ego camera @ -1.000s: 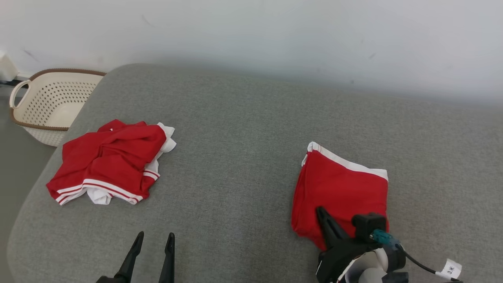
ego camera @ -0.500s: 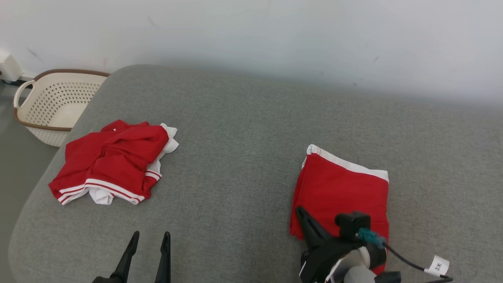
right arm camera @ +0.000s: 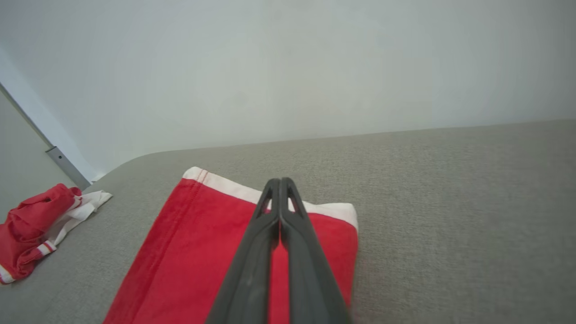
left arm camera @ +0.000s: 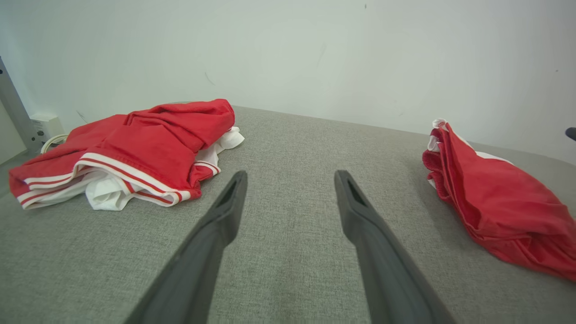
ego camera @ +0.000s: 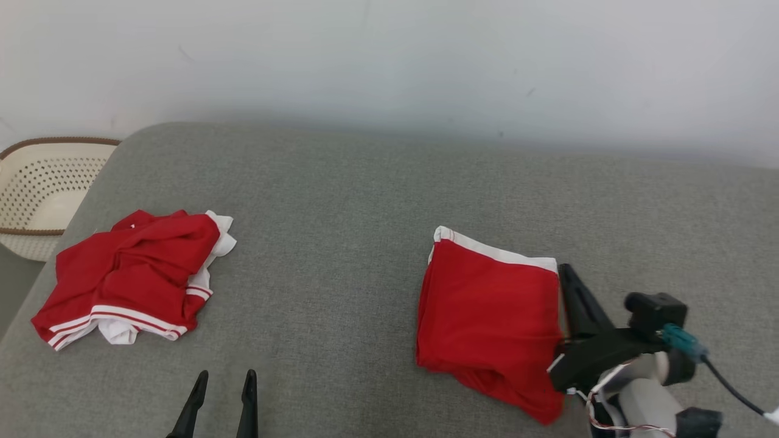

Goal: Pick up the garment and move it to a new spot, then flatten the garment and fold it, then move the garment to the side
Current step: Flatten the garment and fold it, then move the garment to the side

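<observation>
Folded red garment lies right of centre on the grey cushion, long axis roughly 12–6 in head view, white band at 12. Right gripper clenched, nothing between its fingers, lying along the garment's 3 o'clock edge; touching or just beside, can't tell. So the garment is at the gripper's 9 o'clock, and opening to grip that edge looks likely next. Left gripper spread wide, empty, well apart at the garment's 8 o'clock; right arm nearer. Crumpled red-white garment and basket far off at 9. A second ago the right gripper sat over the garment's 6 o'clock edge. The near corner now trails toward 5. Camera shifted too.
</observation>
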